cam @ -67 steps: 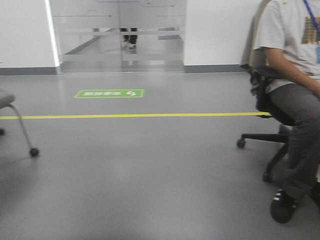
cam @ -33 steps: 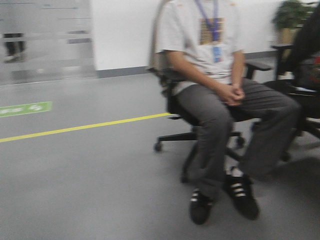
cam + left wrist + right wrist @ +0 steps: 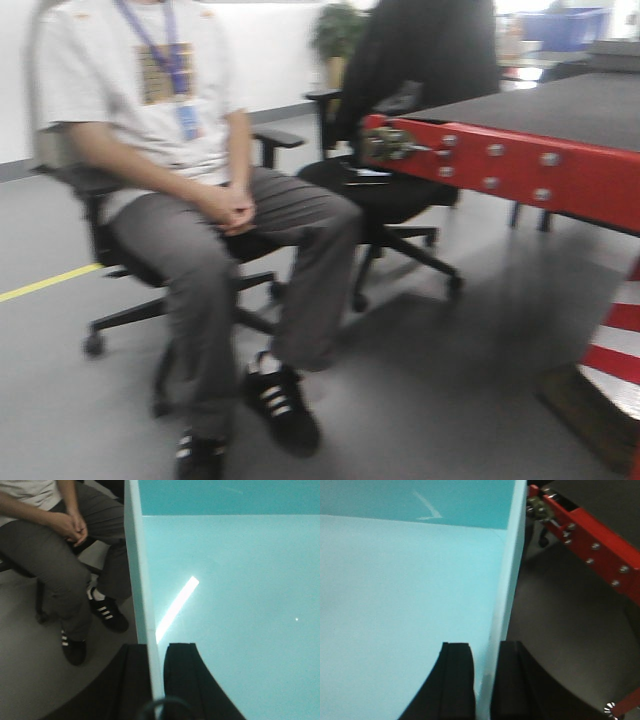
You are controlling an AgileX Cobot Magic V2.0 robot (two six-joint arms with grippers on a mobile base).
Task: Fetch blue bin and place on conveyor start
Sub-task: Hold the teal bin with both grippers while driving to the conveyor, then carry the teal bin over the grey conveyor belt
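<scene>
The blue bin [image 3: 230, 580] fills the left wrist view, pale aqua and smooth inside. My left gripper [image 3: 156, 652] is shut on its left wall, one dark finger outside and one inside. In the right wrist view the same blue bin [image 3: 405, 585] shows its inside and right wall, and my right gripper [image 3: 485, 650] is shut on that wall. The conveyor start [image 3: 560, 105], a dark grey belt with a glossy red bolted edge [image 3: 510, 165], stands at the right of the front view. Its red edge [image 3: 590, 545] also shows beyond the bin's right wall. The bin hangs above the grey floor.
A seated person in a white shirt and grey trousers [image 3: 200, 220] on a wheeled office chair is at the left. An empty office chair with a black [image 3: 420, 60] jacket over its back stands by the conveyor's end. A red-and-white striped base [image 3: 615, 350] stands low at the right.
The front view has swept to the right: the glass door and most of the yellow floor line slid off to the left, the seated person crossed the frame, and the conveyor came into view.
</scene>
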